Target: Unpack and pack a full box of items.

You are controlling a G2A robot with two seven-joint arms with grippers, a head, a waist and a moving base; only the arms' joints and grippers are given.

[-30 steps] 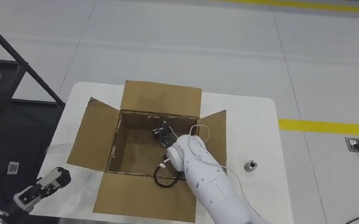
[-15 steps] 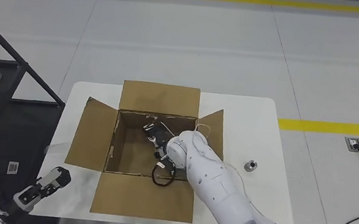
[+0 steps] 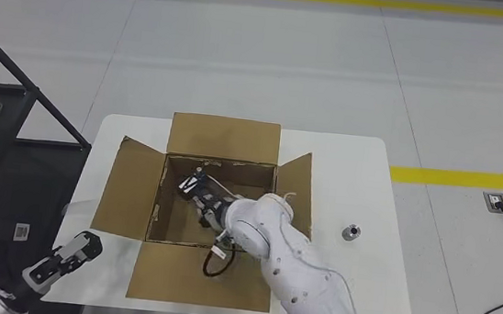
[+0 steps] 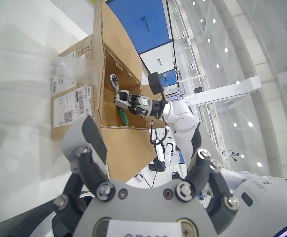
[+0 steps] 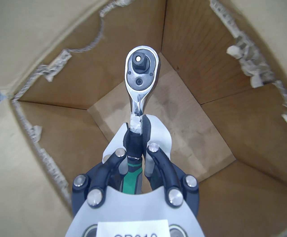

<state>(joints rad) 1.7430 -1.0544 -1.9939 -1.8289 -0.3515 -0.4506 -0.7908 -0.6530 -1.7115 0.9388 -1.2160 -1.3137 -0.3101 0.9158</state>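
The left tool [image 4: 143, 137] is hanging with fingers spread wide and nothing between them, just off the tabletop's [image 3: 361, 169] near corner. Farther in, a small metal socket [image 3: 351, 232] is sitting beside the cardboard box [image 3: 225, 140]. Inside the box, the right tool [image 5: 138, 128] is gripping a ratchet wrench [image 5: 141, 67] by its handle, with the head pointing toward a corner.
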